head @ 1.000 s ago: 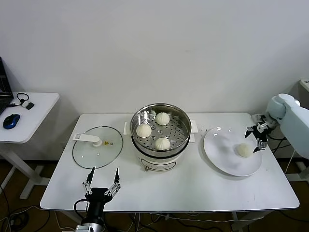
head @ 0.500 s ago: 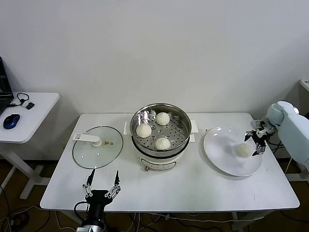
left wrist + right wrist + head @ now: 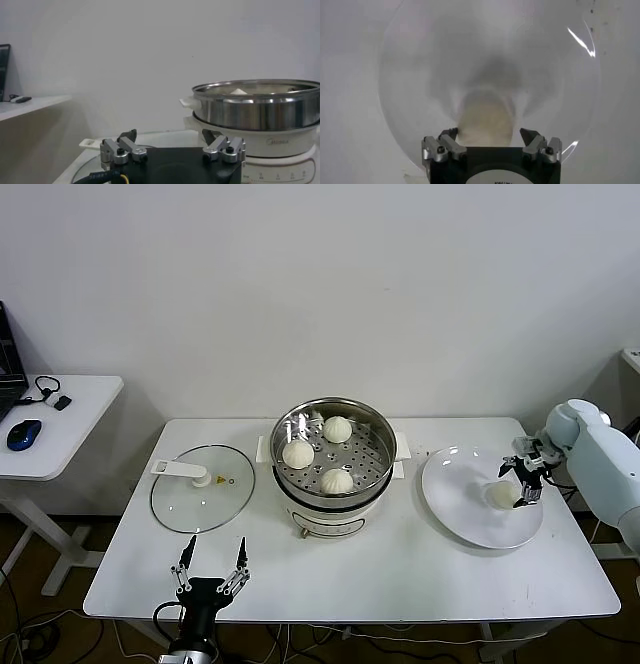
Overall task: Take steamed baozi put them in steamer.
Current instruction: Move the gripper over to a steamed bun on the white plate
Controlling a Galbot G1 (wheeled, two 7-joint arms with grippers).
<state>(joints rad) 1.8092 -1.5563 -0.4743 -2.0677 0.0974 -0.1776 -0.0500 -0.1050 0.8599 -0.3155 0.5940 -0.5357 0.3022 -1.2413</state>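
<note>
Three white baozi (image 3: 323, 454) lie on the perforated tray inside the steel steamer (image 3: 288, 474) at the table's middle. A fourth baozi (image 3: 500, 495) lies on the white plate (image 3: 455, 496) at the right. My right gripper (image 3: 527, 477) is open just above and beside this baozi; in the right wrist view the baozi (image 3: 486, 120) sits between the spread fingers of my right gripper (image 3: 490, 136), apart from both. My left gripper (image 3: 211, 568) is open and empty at the table's front edge, left of the steamer; its wrist view shows the steamer (image 3: 255, 107) from the side.
A round glass lid (image 3: 203, 501) with a white handle lies flat on the table left of the steamer. A side table (image 3: 70, 419) with a blue mouse (image 3: 23, 434) stands at the far left.
My right gripper has moved down and a little toward the baozi on the plate. The left arm has hardly moved.
</note>
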